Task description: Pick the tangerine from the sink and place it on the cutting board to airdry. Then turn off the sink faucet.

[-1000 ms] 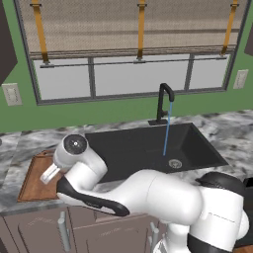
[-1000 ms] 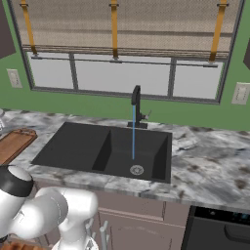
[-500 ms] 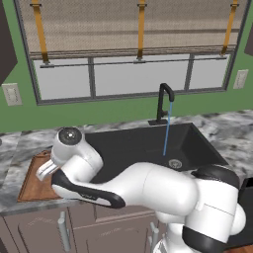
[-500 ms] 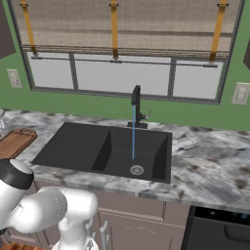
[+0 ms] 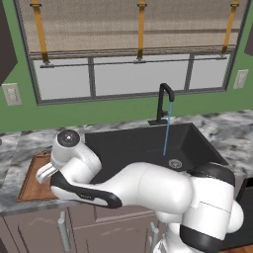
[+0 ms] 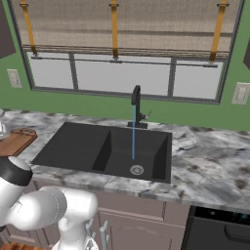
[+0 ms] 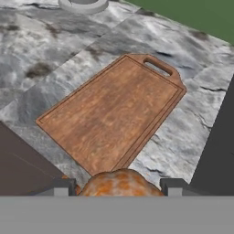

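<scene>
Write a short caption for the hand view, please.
Tangerine held in the gripper above the bare wooden cutting board on the marbled counter.

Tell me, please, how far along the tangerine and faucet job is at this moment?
Done: the tangerine is out of the sink, held in the shut gripper. In hand: carrying it above the cutting board, which is bare. Left: setting it down, then shutting off the faucet, with water running.

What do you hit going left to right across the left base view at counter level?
cutting board → robot arm → sink → water stream → drain → marbled counter
</scene>
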